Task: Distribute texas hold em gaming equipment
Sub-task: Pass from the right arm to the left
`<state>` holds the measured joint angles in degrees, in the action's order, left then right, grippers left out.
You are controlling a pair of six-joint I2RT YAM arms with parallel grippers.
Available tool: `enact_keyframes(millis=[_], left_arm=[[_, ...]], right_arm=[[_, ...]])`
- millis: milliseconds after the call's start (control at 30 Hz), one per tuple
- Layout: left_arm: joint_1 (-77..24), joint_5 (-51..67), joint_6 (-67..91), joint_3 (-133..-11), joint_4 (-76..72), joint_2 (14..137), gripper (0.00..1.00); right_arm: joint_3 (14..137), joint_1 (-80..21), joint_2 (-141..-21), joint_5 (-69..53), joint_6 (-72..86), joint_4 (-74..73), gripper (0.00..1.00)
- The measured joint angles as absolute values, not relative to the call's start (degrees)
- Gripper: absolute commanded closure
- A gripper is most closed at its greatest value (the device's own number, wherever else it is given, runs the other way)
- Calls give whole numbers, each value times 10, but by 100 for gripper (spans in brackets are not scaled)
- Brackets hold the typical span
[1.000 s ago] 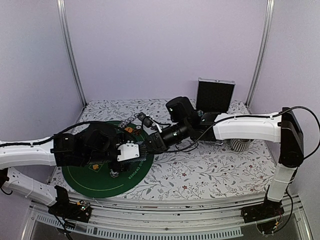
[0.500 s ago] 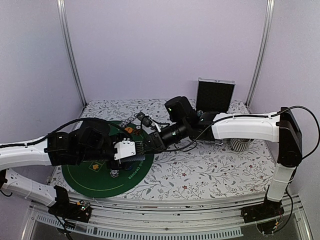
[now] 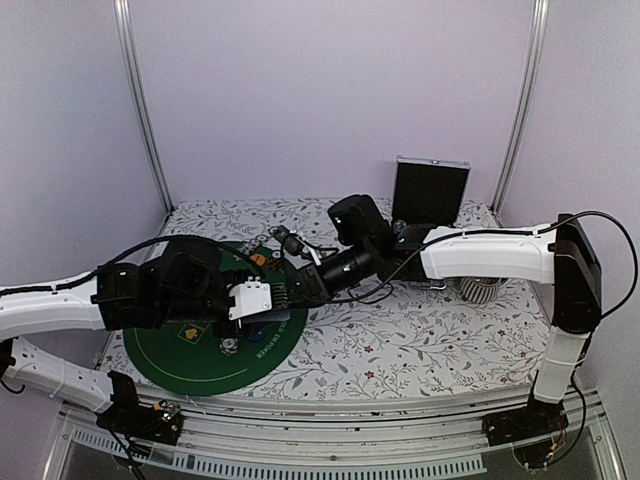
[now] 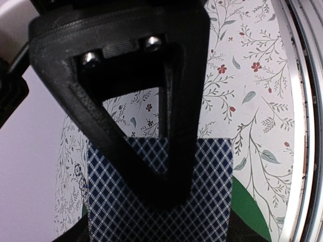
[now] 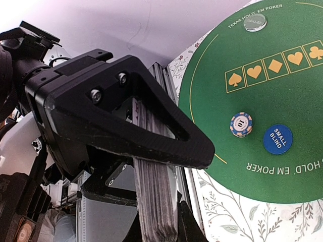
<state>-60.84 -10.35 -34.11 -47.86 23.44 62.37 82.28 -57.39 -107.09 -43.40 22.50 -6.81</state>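
My left gripper [image 3: 260,300] is shut on a deck of playing cards with blue-and-white checked backs [image 4: 202,201], held flat over the right edge of the round green poker mat [image 3: 170,355]. The left gripper's upper finger [image 4: 151,166] lies across the top card. My right gripper [image 3: 291,288] meets it head-on. In the right wrist view the deck [image 5: 156,201] stands edge-on between the right jaws, which are nearly shut, upper finger [image 5: 166,146] crossing it. A striped "10" chip [image 5: 241,124], a blue "small blind" disc [image 5: 277,139] and a clear dealer disc [image 5: 254,22] lie on the mat [image 5: 282,85].
The silver-and-black case [image 3: 430,192] stands open at the back. A ribbed cup [image 3: 482,290] sits under the right forearm. Orange pieces [image 3: 258,259] lie at the mat's far edge. The metal rail [image 4: 303,126] runs along the table's front.
The left arm drew back slightly to the left with the deck and the right gripper followed it left. The two grippers stay together.
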Motion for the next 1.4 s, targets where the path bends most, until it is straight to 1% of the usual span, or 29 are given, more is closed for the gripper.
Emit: enact_keyframes(millis=[67, 133, 233, 367, 433, 533, 967, 1400], left_arm=[[-608, -103, -340, -479, 234, 624, 50], [-607, -101, -340, -479, 234, 624, 50], [-604, -100, -336, -479, 234, 624, 51], [-600, -100, -331, -479, 235, 624, 51], [-598, -101, -329, -479, 236, 624, 51], [-596, -101, -328, -479, 239, 623, 51], [-595, -101, -325, -479, 247, 610, 51], [-590, -101, -324, -478, 250, 610, 51]], right_arm=[[823, -574, -1071, -434, 225, -68, 82], [823, -574, -1071, -433, 225, -68, 75], [823, -574, -1071, -432, 225, -68, 70], [823, -574, -1071, -432, 225, -66, 57], [823, -574, -1071, -431, 225, -64, 49], [823, -575, -1071, -426, 227, -62, 43], [813, -561, -1070, -367, 236, -62, 42], [811, -559, -1053, -353, 219, -94, 42]])
